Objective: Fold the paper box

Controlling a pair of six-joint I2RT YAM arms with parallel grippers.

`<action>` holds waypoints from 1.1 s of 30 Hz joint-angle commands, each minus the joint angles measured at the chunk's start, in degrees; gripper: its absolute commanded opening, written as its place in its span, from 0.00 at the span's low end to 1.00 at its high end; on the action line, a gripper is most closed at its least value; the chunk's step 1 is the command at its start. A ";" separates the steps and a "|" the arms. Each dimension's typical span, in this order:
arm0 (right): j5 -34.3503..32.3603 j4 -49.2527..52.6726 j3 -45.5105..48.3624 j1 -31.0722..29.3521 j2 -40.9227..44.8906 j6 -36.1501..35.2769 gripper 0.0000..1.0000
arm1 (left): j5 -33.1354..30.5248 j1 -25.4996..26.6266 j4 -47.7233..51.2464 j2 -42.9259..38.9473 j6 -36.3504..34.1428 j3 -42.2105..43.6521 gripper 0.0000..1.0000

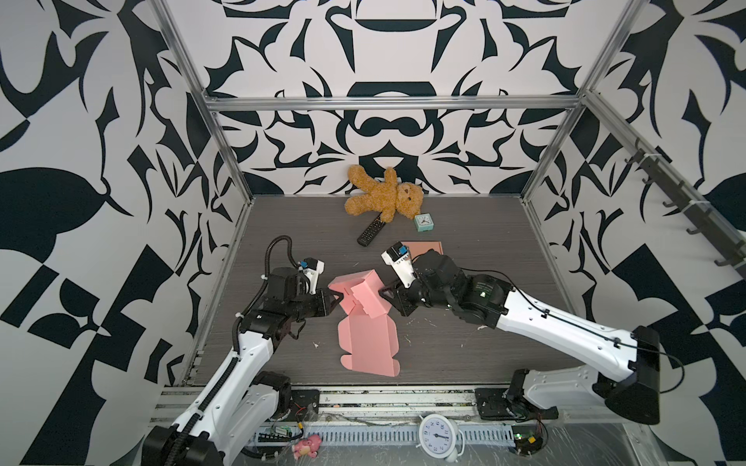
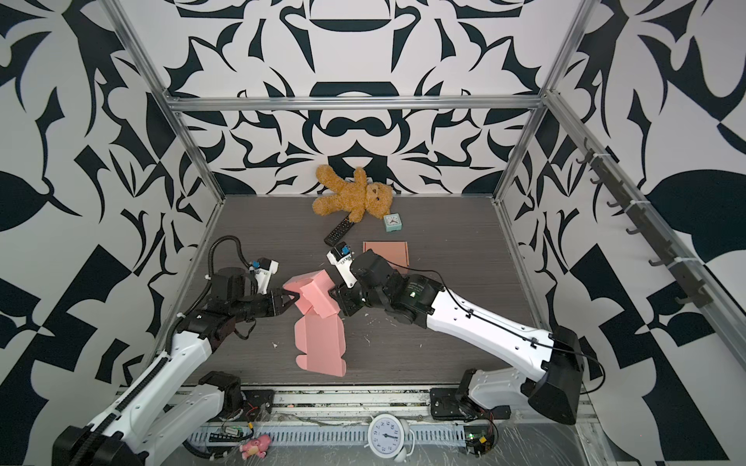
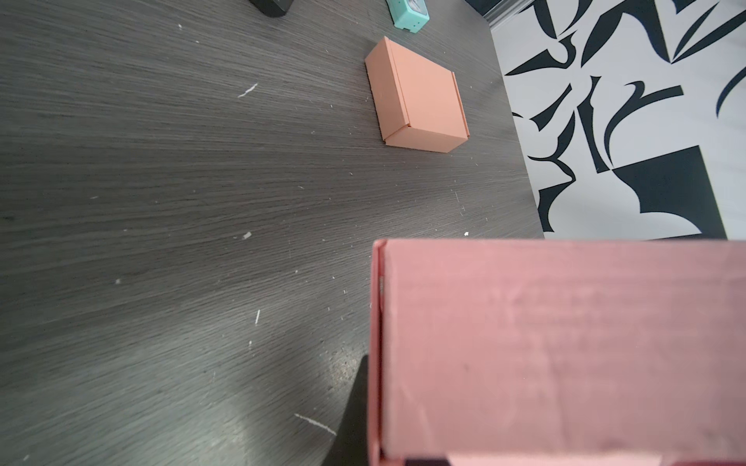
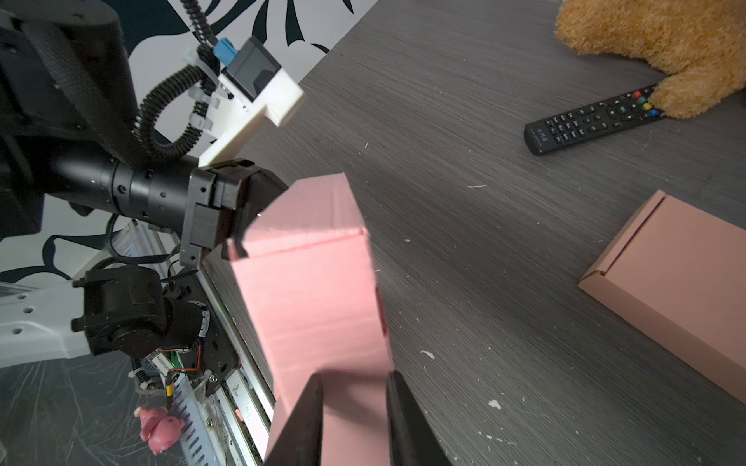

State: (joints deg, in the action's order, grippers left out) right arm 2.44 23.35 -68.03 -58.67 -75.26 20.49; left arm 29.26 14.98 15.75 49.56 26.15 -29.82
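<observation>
The pink paper box stands half folded mid-table in both top views. Its far part is raised into walls, and its near panel lies flat toward the front. My left gripper is shut on the raised part's left corner; the right wrist view shows its jaws clamping that edge. In the left wrist view the pink wall fills the lower right beside one dark finger. My right gripper is at the raised part's right side. It is open a little, and the pink panel shows between its tips.
A closed tan box lies behind my right wrist. A teddy bear, a black remote and a teal clock sit at the back wall. A white alarm clock and a pink toy are by the front rail.
</observation>
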 commanded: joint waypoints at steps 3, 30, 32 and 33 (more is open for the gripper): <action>-9.63 1.70 -4.76 -3.91 -3.07 0.20 0.29 | 0.02 0.05 0.86 -1.21 0.57 0.38 0.03; -22.66 0.62 -3.52 -9.20 -4.65 1.49 0.50 | -3.42 0.05 0.58 1.50 0.35 0.47 0.03; -23.52 1.29 -4.31 -9.22 -5.42 1.58 0.50 | -3.30 0.05 0.56 1.72 0.31 0.56 0.03; -24.01 1.75 -4.83 -9.26 -5.95 1.54 0.50 | -3.33 0.05 0.59 1.70 0.34 0.53 0.03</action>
State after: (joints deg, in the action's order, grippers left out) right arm -19.29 26.46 -71.81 -67.59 -81.80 21.32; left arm 24.71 14.92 16.91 51.13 26.76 -29.47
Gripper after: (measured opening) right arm 0.503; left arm 0.089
